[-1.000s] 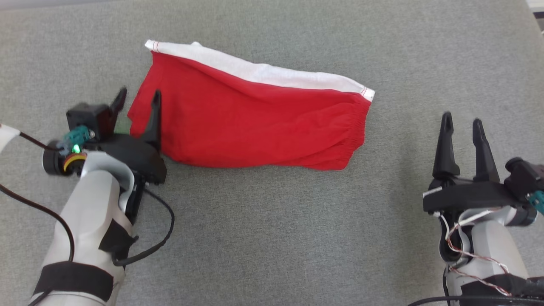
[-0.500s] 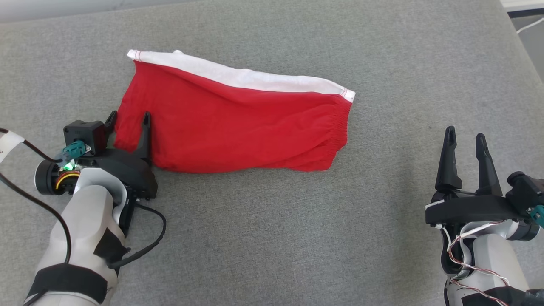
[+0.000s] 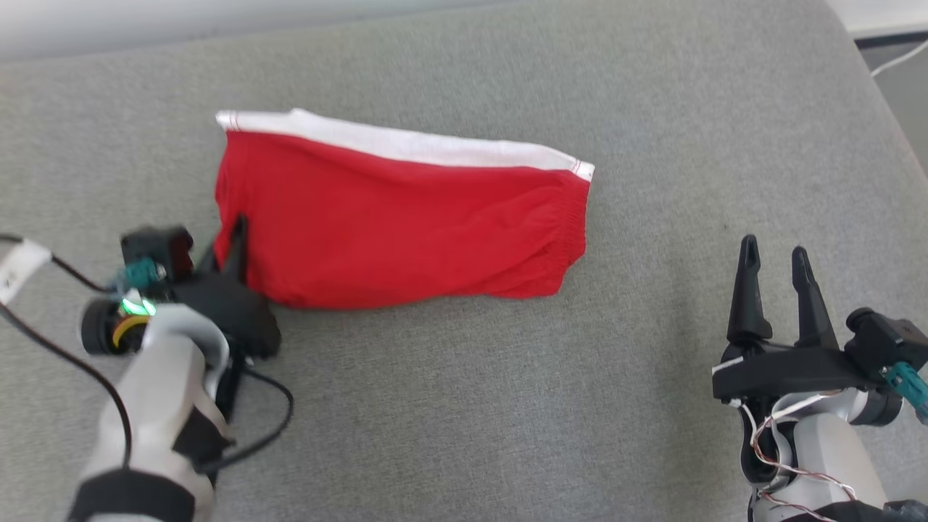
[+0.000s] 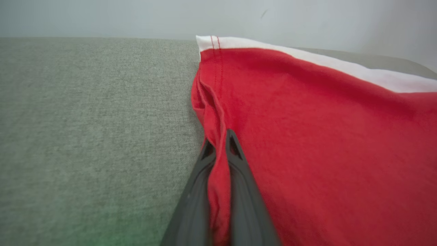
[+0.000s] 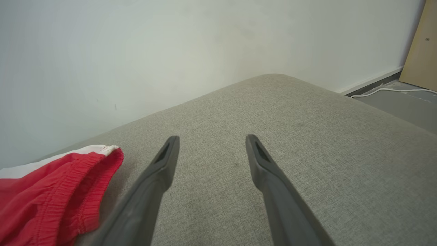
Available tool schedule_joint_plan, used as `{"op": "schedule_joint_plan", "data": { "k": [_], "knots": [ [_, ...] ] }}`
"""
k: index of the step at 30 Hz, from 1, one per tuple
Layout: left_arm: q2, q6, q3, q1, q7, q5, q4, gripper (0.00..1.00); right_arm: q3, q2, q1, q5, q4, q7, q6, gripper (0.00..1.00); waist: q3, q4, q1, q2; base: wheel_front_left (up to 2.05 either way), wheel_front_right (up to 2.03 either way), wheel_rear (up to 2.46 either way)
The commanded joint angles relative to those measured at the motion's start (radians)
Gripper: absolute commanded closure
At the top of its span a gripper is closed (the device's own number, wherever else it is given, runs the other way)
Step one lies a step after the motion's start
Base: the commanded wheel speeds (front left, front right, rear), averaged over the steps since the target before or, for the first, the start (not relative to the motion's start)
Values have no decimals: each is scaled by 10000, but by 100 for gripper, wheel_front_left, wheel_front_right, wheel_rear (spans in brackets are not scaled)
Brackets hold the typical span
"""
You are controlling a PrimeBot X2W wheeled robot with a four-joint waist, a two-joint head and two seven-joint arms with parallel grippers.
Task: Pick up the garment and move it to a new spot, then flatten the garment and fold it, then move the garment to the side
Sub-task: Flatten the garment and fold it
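Head view, garment (image 3: 406,217): a red piece with a white band (image 3: 406,145) along its far edge is lying flat and mostly smooth on the grey surface (image 3: 464,406), with its gathered elastic end pointing toward the robot's right.
Head view, left gripper (image 3: 233,230): it is clenching the garment's near left corner, its dark fingers drawn together on the red cloth. The pale forearm (image 3: 156,406) is trailing back from that corner.
Head view, right gripper (image 3: 772,250): it is hanging released with its fingers spread, well apart from the garment's right end.
Left wrist view, left gripper (image 4: 220,145): the two fingers are pinching a raised fold at the left hem of the garment (image 4: 324,136), with red cloth running down between them.
Left wrist view, surroundings: the rest of the garment is spreading to the right of that fold, the white band (image 4: 375,73) running along its far edge. Bare surface (image 4: 85,130) is lying to the garment's left, and a pale wall (image 4: 102,17) is rising behind it.
Right wrist view, right gripper (image 5: 211,138): the fingers are standing wide apart to the right of the garment (image 5: 51,191), with bare surface (image 5: 307,136) showing between them.
Right wrist view, garment: its gathered elastic end and the tip of the white band are lying on the surface.
Right wrist view, surroundings: a pale wall (image 5: 170,51) is rising beyond the garment. Far to the garment's right, past the surface's edge, a white cable (image 5: 385,91) is lying on the floor (image 5: 406,106) near a wooden board (image 5: 421,51).
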Motion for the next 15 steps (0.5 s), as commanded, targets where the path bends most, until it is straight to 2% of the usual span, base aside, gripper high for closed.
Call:
{"op": "schedule_joint_plan", "data": {
  "k": [1, 8, 15],
  "knots": [
    [-41, 12, 81, 416, 6, -101, -80, 100, -18, 12, 148, 19, 12, -17, -3, 0, -318, 191, 0, -1, 0, 0, 0],
    [-229, 279, 598, 1704, -1, -528, -1065, 100, 29, 11, 553, 38, 325, -17, -3, 0, -1229, 748, 0, -1, 0, 0, 0],
    [-357, 416, 583, 2811, -3, -744, -1655, 100, 173, 12, 973, 28, 667, -17, -3, 0, -1817, 1403, 0, -1, 0, 0, 0]
  ]
}}
